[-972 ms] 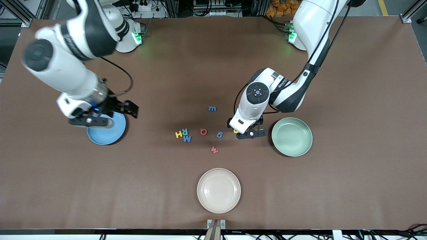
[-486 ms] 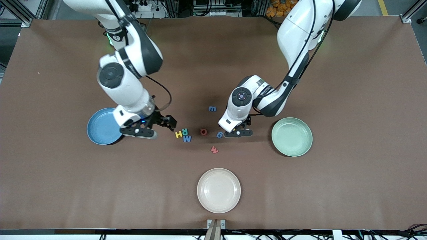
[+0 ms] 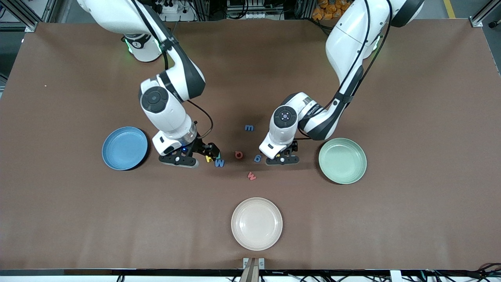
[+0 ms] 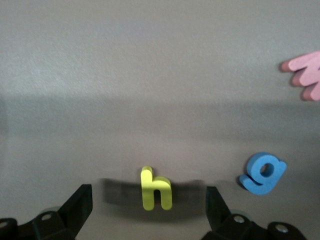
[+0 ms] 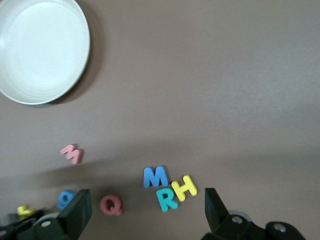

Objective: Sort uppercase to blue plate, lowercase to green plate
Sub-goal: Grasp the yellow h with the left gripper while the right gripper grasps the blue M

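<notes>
The left gripper (image 3: 282, 160) (image 4: 147, 212) hovers open low over the yellow h (image 4: 156, 189), which lies between its two fingers. Blue g (image 3: 257, 158) (image 4: 263, 172) and red w (image 3: 251, 176) (image 4: 305, 75) lie close by, and blue m (image 3: 249, 127) lies farther from the front camera. The right gripper (image 3: 179, 161) (image 5: 145, 215) is open beside the cluster of blue M (image 3: 219, 163) (image 5: 155, 176), teal R (image 5: 166, 198) and yellow H (image 3: 208, 158) (image 5: 184, 187). Red Q (image 3: 238, 155) (image 5: 111, 204) lies between the two grippers. The blue plate (image 3: 124, 148) and green plate (image 3: 342, 160) hold nothing.
A cream plate (image 3: 256, 223) (image 5: 42, 50) stands nearest the front camera, in the middle of the brown table. The blue plate is toward the right arm's end and the green plate toward the left arm's end.
The right arm swung from over the blue plate across to the capital letters. The left gripper shifted slightly over the yellow h. Both grippers stayed open.
</notes>
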